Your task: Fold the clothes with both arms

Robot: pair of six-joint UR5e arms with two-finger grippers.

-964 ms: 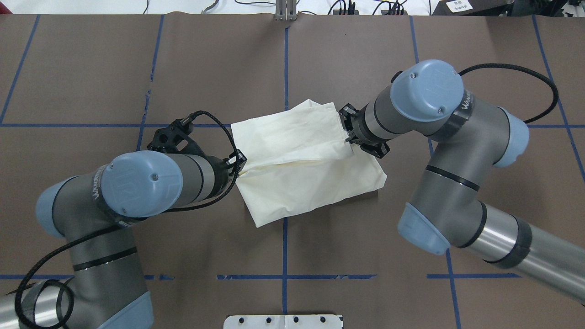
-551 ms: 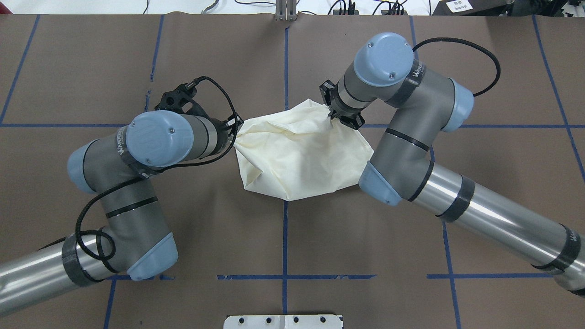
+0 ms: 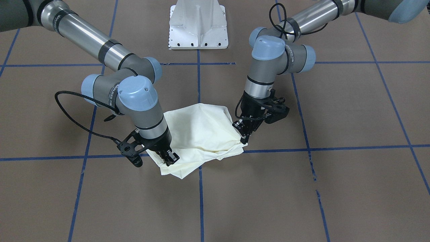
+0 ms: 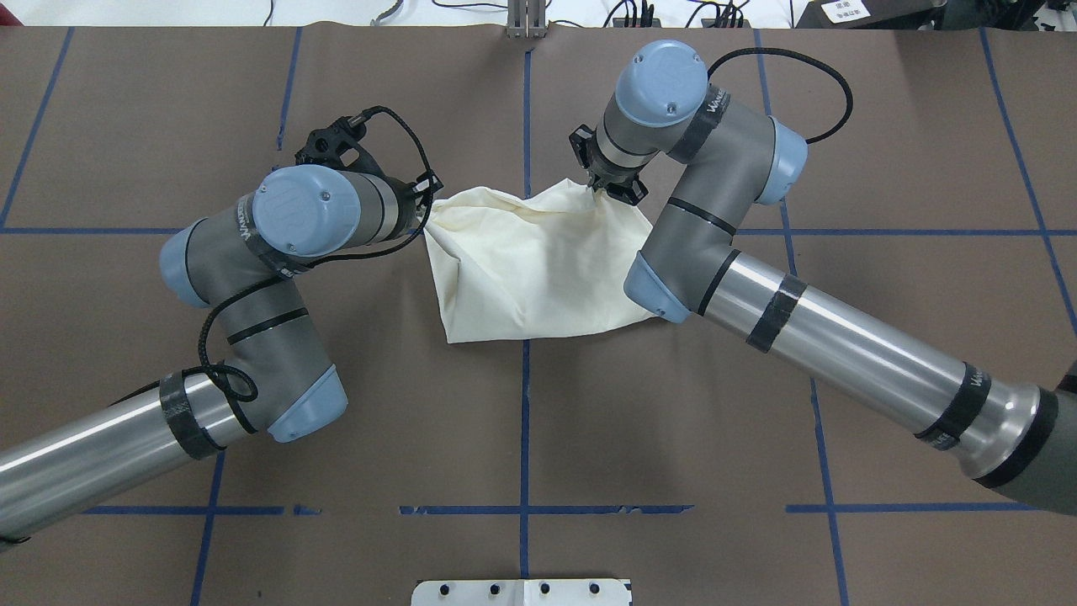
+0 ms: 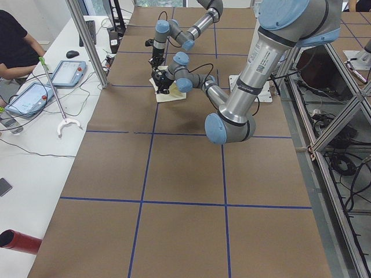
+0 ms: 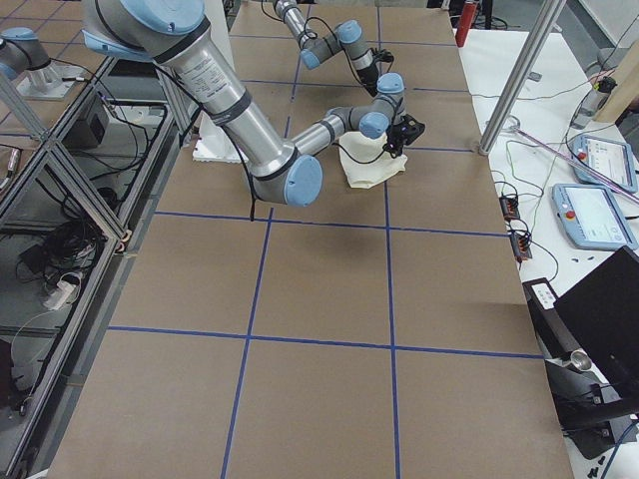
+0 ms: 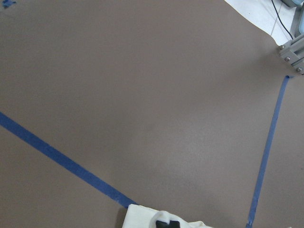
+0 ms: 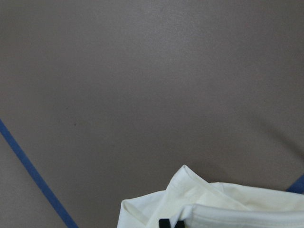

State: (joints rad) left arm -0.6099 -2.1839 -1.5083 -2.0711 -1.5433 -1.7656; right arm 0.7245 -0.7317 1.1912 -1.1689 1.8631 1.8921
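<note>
One cloth point(image 4: 538, 269) and one table point(image 4: 168, 126). Two arms, the left arm point(image 4: 269, 328) and the right arm point(image 4: 841, 353), with one gripper each, so two: the left gripper point(image 3: 244, 137) and the right gripper point(image 3: 169, 158). One white base point(image 3: 198, 25). On one side bench point(image 5: 35, 145), two tablets, a near tablet point(image 5: 28, 98) and a far tablet point(image 5: 64, 73). One person point(image 5: 14, 43), partly in view
</note>
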